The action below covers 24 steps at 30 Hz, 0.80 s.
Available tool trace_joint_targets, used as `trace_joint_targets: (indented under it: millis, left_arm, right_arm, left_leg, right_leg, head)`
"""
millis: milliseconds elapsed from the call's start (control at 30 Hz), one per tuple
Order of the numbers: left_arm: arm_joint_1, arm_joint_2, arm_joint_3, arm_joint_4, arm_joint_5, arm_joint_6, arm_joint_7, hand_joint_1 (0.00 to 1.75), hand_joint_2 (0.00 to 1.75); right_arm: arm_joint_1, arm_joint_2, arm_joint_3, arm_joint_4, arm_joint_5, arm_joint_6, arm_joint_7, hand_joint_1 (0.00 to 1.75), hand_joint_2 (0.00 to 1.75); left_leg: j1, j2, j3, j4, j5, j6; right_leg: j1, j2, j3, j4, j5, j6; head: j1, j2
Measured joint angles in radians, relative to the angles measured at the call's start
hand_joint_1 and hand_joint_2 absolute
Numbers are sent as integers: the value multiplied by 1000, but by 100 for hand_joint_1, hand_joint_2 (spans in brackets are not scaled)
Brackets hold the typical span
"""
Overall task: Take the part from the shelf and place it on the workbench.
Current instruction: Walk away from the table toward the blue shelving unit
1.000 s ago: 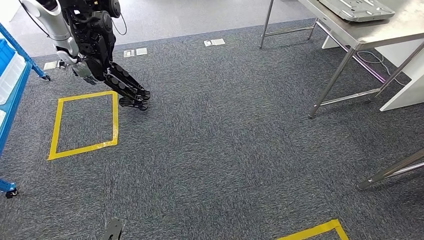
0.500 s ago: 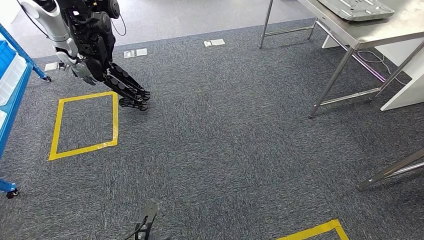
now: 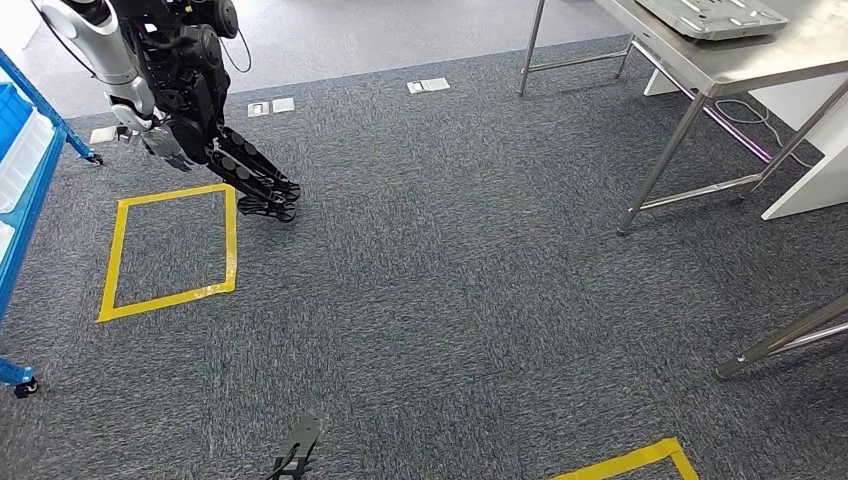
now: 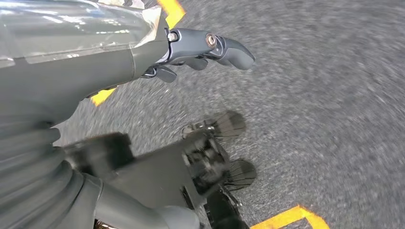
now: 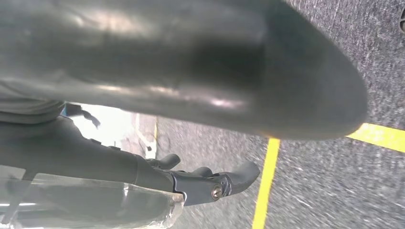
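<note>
Both robot hands, left [image 4: 200, 47] and right [image 5: 210, 183], are seen hanging unladen with fingers apart, so the blue shelf [image 3: 25, 170] at left should be approached squarely.

Head camera sits high, tilted forward and down across the carpet [image 3: 450, 300], the counter [image 3: 760, 55] far right and the shelf [image 3: 20, 170] at the left edge. Left wrist camera rides close behind the left hand [image 4: 200, 52], aimed at the floor. Right wrist camera hugs the right hand [image 5: 210, 183], floor beyond. All three share carpet and yellow tape [image 3: 225, 240].
</note>
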<state>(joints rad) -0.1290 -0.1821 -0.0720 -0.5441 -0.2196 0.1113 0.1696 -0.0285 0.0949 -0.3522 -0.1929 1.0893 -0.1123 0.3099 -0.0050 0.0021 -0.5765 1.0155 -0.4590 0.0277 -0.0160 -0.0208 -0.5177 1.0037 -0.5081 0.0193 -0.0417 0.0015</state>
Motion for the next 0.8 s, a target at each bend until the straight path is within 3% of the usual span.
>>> trace_joint_targets:
  millis: [167, 367, 467, 633, 800]
  left_arm:
    - [27, 65, 1, 4, 78, -3, -12, 0, 175]
    - [44, 88, 3, 5, 124, 18, -12, 0, 175]
    - [94, 106, 24, -27, 186, 25, -1, 0, 175]
    - [256, 111, 133, -215, 157, -21, 70, 0, 175]
    - [356, 75, 274, -378, 65, -82, 110, 0, 175]
  right_arm:
    - [3, -13, 4, 0, 26, 2, -32, 0, 0]
    - [2, -20, 16, 0, 63, 10, -48, 0, 0]
    - [1, -28, 49, 0, 123, 19, -75, 0, 0]
    - [-8, -38, 98, 0, 188, 13, -116, 0, 0]
    - [-21, -38, 133, 0, 220, 21, -116, 0, 0]
  left_leg:
    - [0, 0, -1, 1, 0, 0]
    - [0, -1, -3, 2, 0, 0]
    - [0, 1, -5, 5, 0, -1]
    - [0, 1, -5, 5, -2, -2]
    - [1, 0, -5, 5, -3, -3]
  right_leg:
    - [0, 0, -7, 2, -2, 1]
    - [0, -1, -4, 3, -3, 1]
    - [0, 1, -3, 6, -3, 1]
    - [0, 1, -12, 6, -5, 2]
    - [0, 0, -13, 5, -6, 2]
  head:
    - [0, 0]
    - [0, 0]
    - [0, 0]
    - [0, 0]
    - [0, 0]
